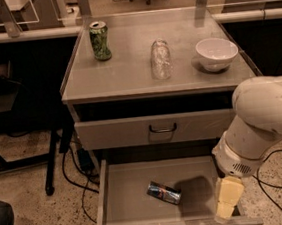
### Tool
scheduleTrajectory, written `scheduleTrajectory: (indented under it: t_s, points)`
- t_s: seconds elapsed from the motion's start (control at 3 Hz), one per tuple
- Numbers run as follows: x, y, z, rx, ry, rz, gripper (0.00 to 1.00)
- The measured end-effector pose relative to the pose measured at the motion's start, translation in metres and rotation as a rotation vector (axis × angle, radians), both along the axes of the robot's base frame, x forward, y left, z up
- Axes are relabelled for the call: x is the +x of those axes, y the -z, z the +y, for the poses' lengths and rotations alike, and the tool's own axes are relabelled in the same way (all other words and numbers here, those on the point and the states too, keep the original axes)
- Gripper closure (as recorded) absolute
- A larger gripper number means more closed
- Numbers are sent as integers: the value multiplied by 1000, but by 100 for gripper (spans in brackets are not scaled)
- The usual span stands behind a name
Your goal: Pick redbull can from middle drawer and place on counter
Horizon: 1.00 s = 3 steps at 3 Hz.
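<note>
The redbull can [164, 192] lies on its side on the floor of the open middle drawer [135, 205], near its middle. The counter [126, 71] is the grey cabinet top above. My gripper [225, 199] hangs from the white arm at the drawer's right front corner, to the right of the can and apart from it. Its pale fingers point down and hold nothing that shows.
On the counter stand a green patterned can [100, 40] at the back left, a clear bottle lying down [160, 58] in the middle and a white bowl [216, 53] at the right. A shut drawer front with a loop handle [163, 129] is above the open drawer. Cables [81, 166] lie on the floor at the left.
</note>
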<state>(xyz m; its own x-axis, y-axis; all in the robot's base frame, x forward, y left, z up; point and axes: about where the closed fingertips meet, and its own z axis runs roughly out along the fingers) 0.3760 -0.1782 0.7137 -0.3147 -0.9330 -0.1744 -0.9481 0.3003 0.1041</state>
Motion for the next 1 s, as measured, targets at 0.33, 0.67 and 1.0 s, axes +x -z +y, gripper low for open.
scheduleTrajectory:
  t_s: [0.33,0.67,1.0]
  points:
    - [-1,10,0,7,8,16,0]
    - [-7,26,5,46,16,29,0]
    - [-8,66,27,81,11,58,0]
